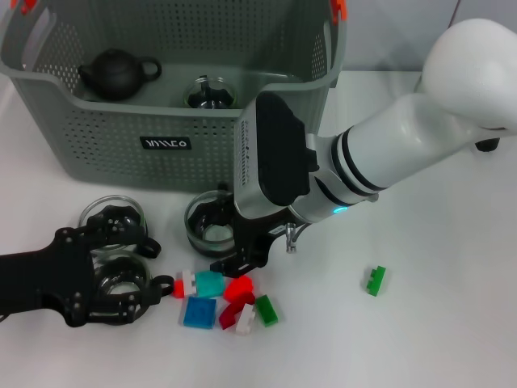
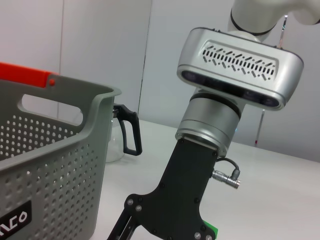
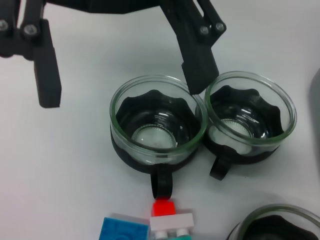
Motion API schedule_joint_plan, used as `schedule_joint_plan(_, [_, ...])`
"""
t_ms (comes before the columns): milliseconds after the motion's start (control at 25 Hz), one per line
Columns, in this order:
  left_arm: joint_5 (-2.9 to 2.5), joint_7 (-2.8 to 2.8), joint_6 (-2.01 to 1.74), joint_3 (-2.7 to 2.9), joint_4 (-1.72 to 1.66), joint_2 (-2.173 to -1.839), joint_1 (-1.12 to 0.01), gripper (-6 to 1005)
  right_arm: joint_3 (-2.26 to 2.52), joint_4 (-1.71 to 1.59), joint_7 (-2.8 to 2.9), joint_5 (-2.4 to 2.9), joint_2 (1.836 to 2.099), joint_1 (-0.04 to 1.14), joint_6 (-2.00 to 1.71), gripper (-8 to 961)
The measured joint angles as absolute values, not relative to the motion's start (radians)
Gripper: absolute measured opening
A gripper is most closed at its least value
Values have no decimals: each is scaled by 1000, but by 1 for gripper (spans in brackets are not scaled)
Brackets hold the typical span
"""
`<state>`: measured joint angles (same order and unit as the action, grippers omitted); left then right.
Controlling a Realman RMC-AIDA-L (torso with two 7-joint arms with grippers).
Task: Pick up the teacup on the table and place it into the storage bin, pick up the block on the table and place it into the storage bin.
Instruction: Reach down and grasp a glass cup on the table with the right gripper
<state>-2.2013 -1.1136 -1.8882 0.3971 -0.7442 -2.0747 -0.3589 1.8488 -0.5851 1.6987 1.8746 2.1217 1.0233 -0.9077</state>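
Teacup (image 3: pixel 158 132) handle points toward blocks (image 3: pixel 171 220); left gripper (image 3: pixel 120 65) open above teacup.

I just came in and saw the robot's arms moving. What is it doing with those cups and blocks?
It is tidying up. The left gripper is open above a glass teacup, with a second teacup touching it. The right gripper hangs just above the pile of blocks; it is open. A third teacup stands in front of the storage bin. The bin already holds a dark teapot and one glass cup. One green block lies apart.
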Motion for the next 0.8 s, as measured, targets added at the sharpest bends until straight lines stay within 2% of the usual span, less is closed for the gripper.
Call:
schedule_joint_plan(680, [-2201, -1114, -1887, 396, -744, -2079, -356, 902, 1855, -556, 1673, 1842, 2121, 1023, -899, 744])
schedule_joint_plan(800, [-2201, -1114, -1886, 396, -744, -2079, -356, 902, 1855, -554, 1680, 1842, 2121, 1023, -899, 627])
